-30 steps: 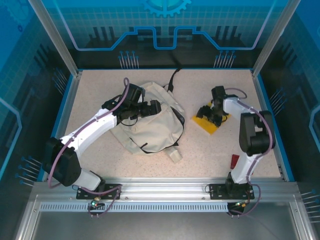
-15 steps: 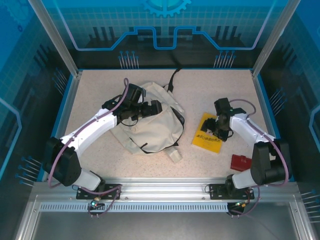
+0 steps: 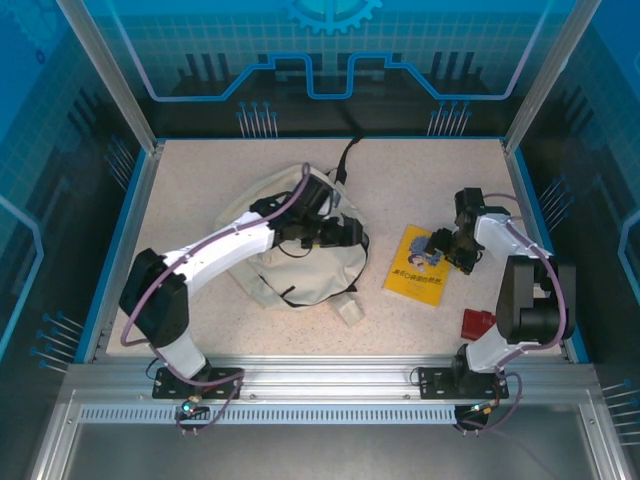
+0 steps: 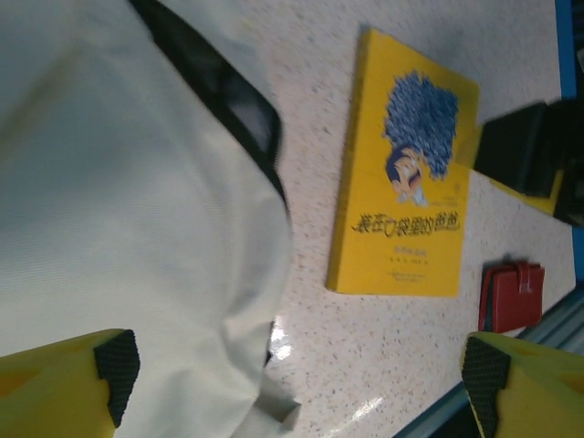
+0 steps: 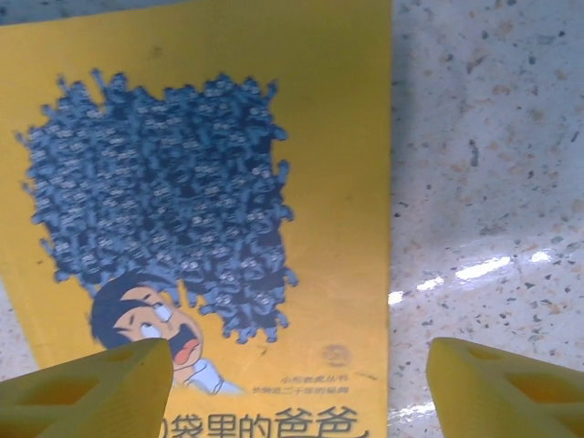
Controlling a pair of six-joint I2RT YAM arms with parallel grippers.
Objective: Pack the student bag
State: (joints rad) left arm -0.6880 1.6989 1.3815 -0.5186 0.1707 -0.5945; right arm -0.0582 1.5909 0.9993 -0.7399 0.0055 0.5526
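both pincers gape: left pincer [image 4: 292,370] over the slumped student bag [image 3: 305,270] at mid desk [image 3: 200,180], right pincer [image 5: 297,374] over the flat yellow book [image 3: 415,265], which may skid away rather than lift.

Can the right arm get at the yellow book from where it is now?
Probably yes. The right gripper hangs open over the yellow book, which lies flat on the table apart from the student bag, with nothing on it.
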